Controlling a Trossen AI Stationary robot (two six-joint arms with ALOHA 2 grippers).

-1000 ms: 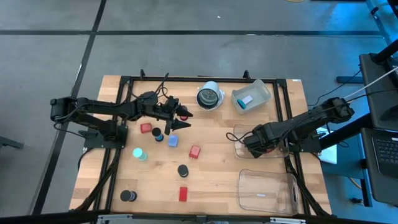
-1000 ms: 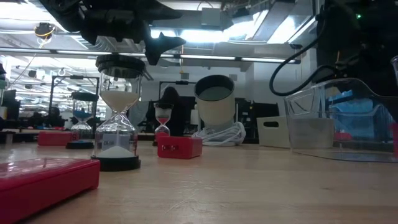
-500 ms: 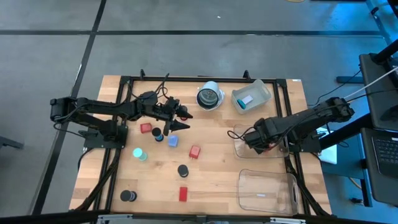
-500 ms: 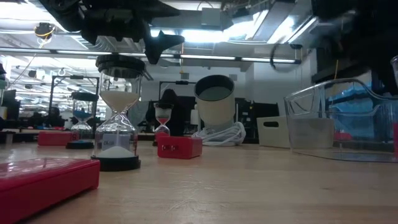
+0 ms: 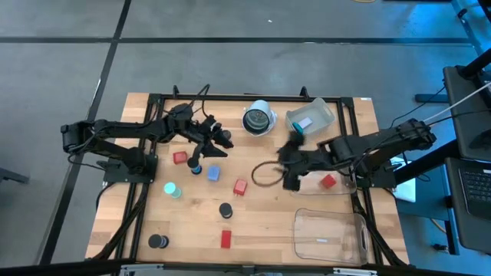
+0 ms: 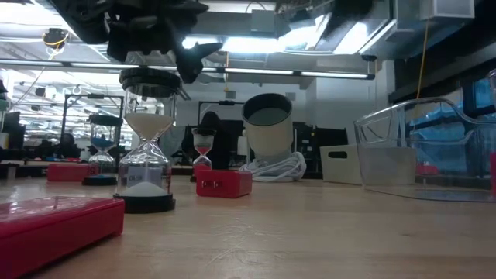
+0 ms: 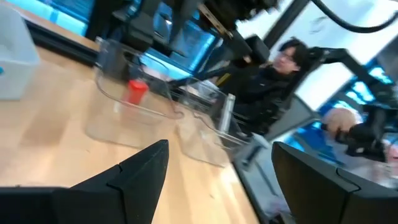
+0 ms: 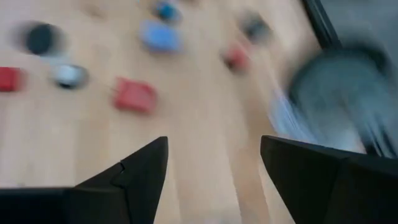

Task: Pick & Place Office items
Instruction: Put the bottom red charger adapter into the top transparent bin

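The office items lie spread over the table's left half: a red block (image 5: 179, 157), a black-capped sand timer (image 5: 194, 165), a blue piece (image 5: 212, 174), a red block (image 5: 240, 186), a teal round piece (image 5: 173, 189), black discs (image 5: 225, 209) and a red block (image 5: 225, 238). Another red piece (image 5: 328, 181) lies inside a clear bin (image 5: 344, 184). My left gripper (image 5: 221, 146) hangs open above the table, just right of the timer. My right gripper (image 5: 285, 166) is open over mid-table, left of that bin; its own view is blurred.
A round white-and-dark thing (image 5: 259, 119) and a clear bin (image 5: 311, 119) holding a pale blue piece stand at the far edge. A third clear bin (image 5: 330, 234) sits at the near right. A person (image 7: 280, 68) shows beyond the table. Bare wood lies between the red block and the bins.
My right gripper has swung fast from over the clear bin toward the table's left, out to mid-table. A red piece now shows in the bin where the gripper stood. My left gripper has shifted a little toward the left and far edges.
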